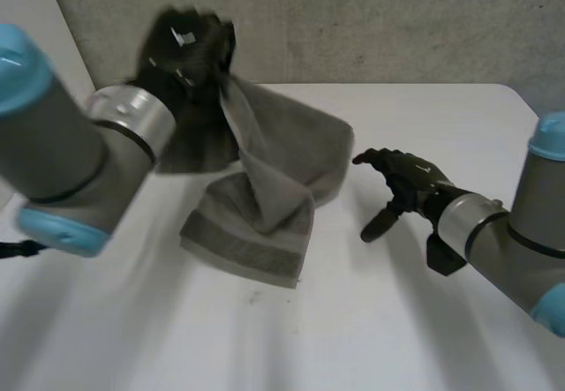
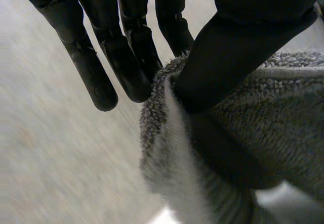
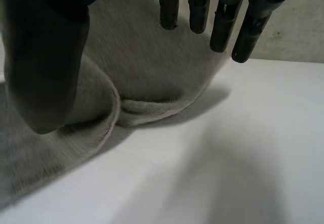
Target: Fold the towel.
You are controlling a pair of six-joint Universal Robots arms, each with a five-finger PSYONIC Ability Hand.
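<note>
A grey towel (image 1: 265,188) lies bunched on the white table (image 1: 397,320), one part pulled up toward the back. My left hand (image 1: 190,51) is raised above the table's far side and is shut on a corner of the towel (image 2: 263,123), the thumb (image 2: 233,57) pinching the cloth against the fingers (image 2: 126,57). My right hand (image 1: 402,184) hovers open just right of the towel, fingers relaxed and apart from it. In the right wrist view the towel's folded edge (image 3: 147,102) lies beyond the right hand's fingers (image 3: 223,16) and thumb (image 3: 45,57).
A grey wall (image 1: 371,20) stands behind the table's far edge. Bare table surface spreads in front of and to the right of the towel.
</note>
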